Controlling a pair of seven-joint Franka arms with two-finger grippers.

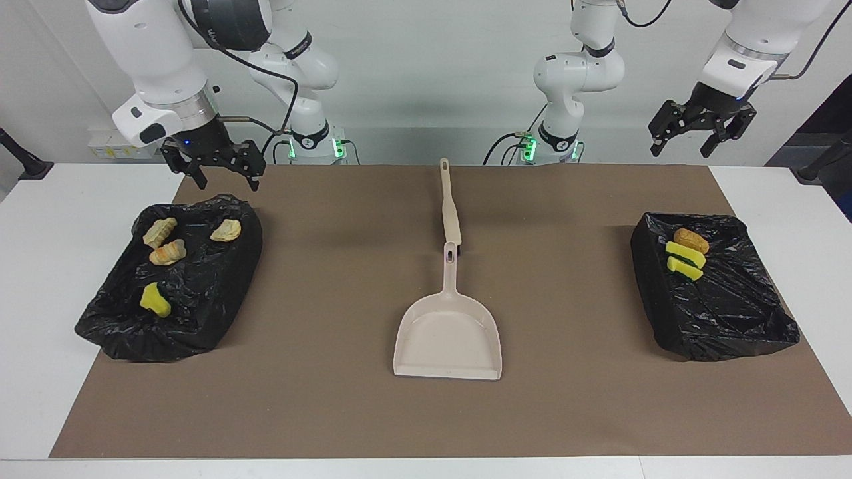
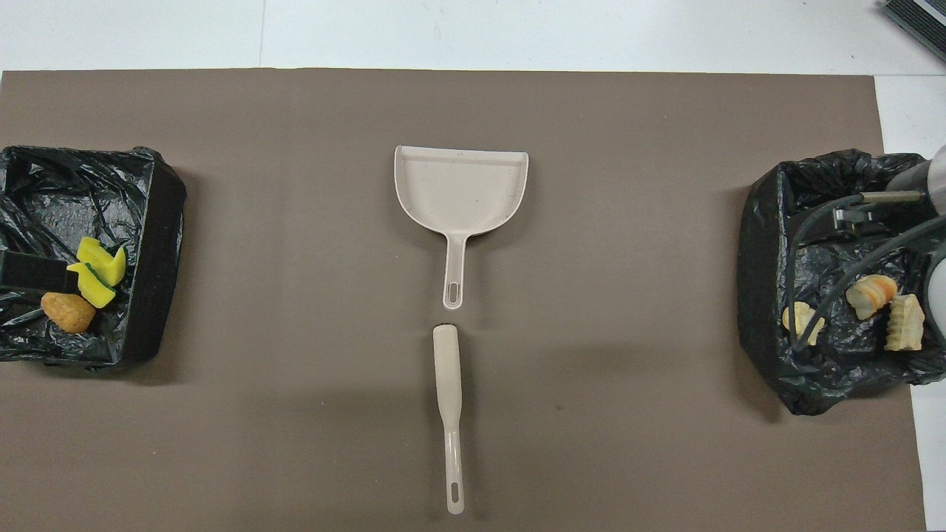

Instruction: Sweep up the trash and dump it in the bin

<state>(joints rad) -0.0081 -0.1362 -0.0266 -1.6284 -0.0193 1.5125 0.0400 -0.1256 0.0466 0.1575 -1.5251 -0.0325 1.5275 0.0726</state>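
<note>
Facing view: trash [image 1: 685, 256] and scraps [image 1: 168, 249] are seen inside two black-lined bins [image 1: 739, 319], either side of the dustpan [image 1: 447, 336]. Left gripper [image 1: 701, 130] and right gripper [image 1: 214, 166] hang open, empty.
Overhead view: sponge pieces [image 2: 97, 270] are judged light, soft; middles should be pinched.

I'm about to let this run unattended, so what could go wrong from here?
1. All visible trash already sits in the two bins, and the mat shows none, so further sweeping may achieve nothing.
2. The right end effector, open, hangs over the crumpled liner of its bin; descending there could snag the bag.
3. The brush lies almost tip to tip with the dustpan; grasping one may nudge the other.
</note>
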